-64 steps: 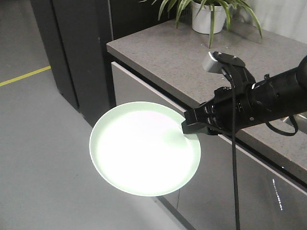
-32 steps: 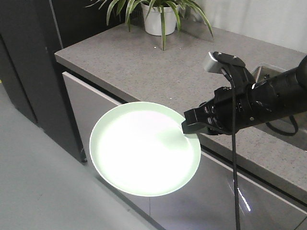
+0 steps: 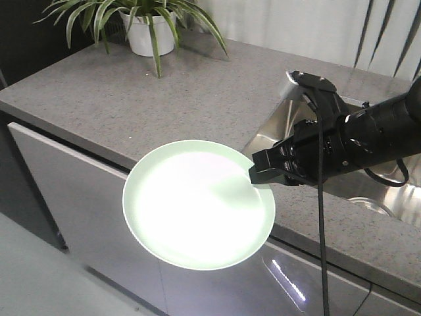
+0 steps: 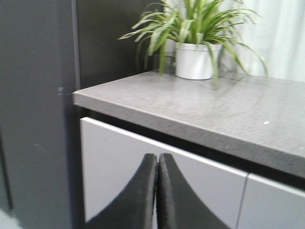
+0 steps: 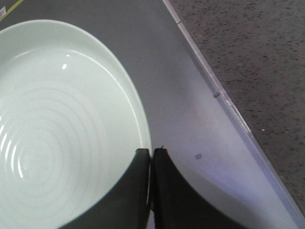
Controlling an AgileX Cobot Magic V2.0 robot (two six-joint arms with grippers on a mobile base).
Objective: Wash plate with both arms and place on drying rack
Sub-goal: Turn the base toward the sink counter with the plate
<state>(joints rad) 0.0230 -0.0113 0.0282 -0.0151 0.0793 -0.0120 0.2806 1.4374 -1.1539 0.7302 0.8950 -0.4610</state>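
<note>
The pale mint-green plate [image 3: 197, 204] hangs in the air in front of the counter, held by its right rim. My right gripper [image 3: 255, 176] is shut on that rim; in the right wrist view the plate [image 5: 62, 124] fills the left side and the right gripper [image 5: 151, 151] pinches its edge. My left gripper [image 4: 157, 156] is shut and empty, facing the cabinet front below the counter; it does not show in the front view. The drying rack is out of view.
A grey stone counter [image 3: 151, 99] runs across the view with white cabinet fronts [image 3: 72, 197] below. A steel sink basin [image 3: 368, 191] lies behind the right arm. A potted plant in a white pot [image 3: 150, 36] stands at the back left and shows in the left wrist view [image 4: 195, 59].
The whole view has swung along the counter: the dark wall and floor have mostly left the frame, and the plant and sink have come in. The plate stays held in the same place in the picture.
</note>
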